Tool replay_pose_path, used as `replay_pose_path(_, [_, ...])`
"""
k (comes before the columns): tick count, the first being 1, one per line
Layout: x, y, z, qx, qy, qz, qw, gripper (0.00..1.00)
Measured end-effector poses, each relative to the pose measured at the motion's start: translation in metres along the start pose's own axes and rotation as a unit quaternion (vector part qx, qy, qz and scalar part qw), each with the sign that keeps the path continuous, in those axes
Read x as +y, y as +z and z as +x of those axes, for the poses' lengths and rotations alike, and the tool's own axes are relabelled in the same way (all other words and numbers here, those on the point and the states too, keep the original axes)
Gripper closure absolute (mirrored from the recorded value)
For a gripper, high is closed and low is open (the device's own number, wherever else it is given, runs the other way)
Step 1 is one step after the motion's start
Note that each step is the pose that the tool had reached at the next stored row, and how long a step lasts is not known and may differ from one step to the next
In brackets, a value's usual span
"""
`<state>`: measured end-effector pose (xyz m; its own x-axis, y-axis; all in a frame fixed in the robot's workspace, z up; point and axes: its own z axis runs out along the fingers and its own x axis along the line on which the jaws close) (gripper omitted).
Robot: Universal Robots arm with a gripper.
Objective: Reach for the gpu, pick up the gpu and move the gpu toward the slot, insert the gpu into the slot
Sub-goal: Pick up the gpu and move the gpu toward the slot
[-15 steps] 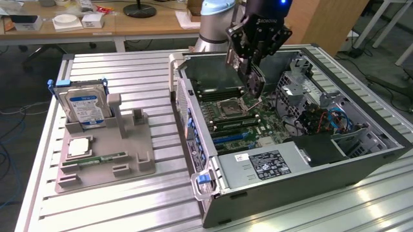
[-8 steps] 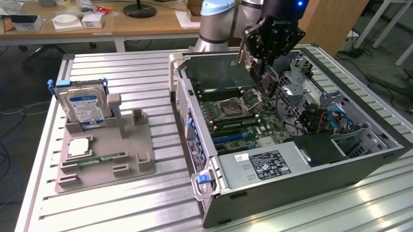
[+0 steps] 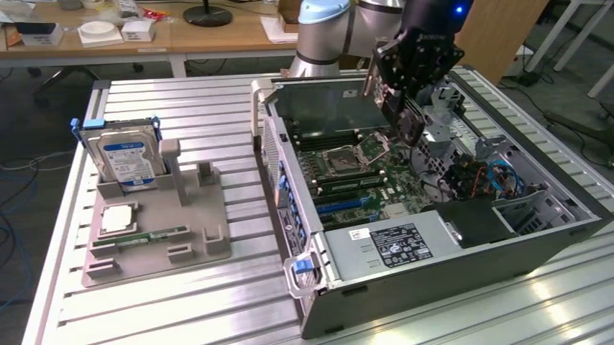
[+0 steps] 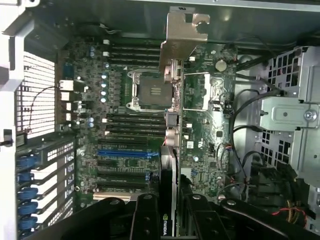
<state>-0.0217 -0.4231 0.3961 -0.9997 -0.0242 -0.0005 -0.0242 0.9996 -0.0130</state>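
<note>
A: Where is the gpu sitting right now?

B: It is hanging over the open computer case, above the motherboard and close to the CPU socket. The end effector is gripping it, with its fingers pressing on both faces of the card.

A: How is it showing from the wrist?

B: Edge-on, with its silver end bracket at the far end. The blue slot is lying just beside its edge; I cannot tell whether they are touching.

A: And the bench?

B: It is carrying a grey holder with a blue-labelled hard drive standing upright in it, toward the exterior view's left of the case.
</note>
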Motion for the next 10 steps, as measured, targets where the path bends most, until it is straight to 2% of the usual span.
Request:
replay_pose_path(3, [-0.0003, 0.0014, -0.011, -0.0001, 0.001, -0.0001, 1.0, 0.74])
replay_pose_path(4, [-0.0004, 0.002, -0.019, 0.0, 0.001, -0.0001, 1.0, 0.74])
replay_pose_path(7, [-0.0007, 0.0027, -0.032, 0.0, 0.001, 0.0001, 1.0, 0.74])
replay_pose_path(10, [-0.0009, 0.003, -0.04, 0.0001, 0.002, 0.0, 1.0, 0.74])
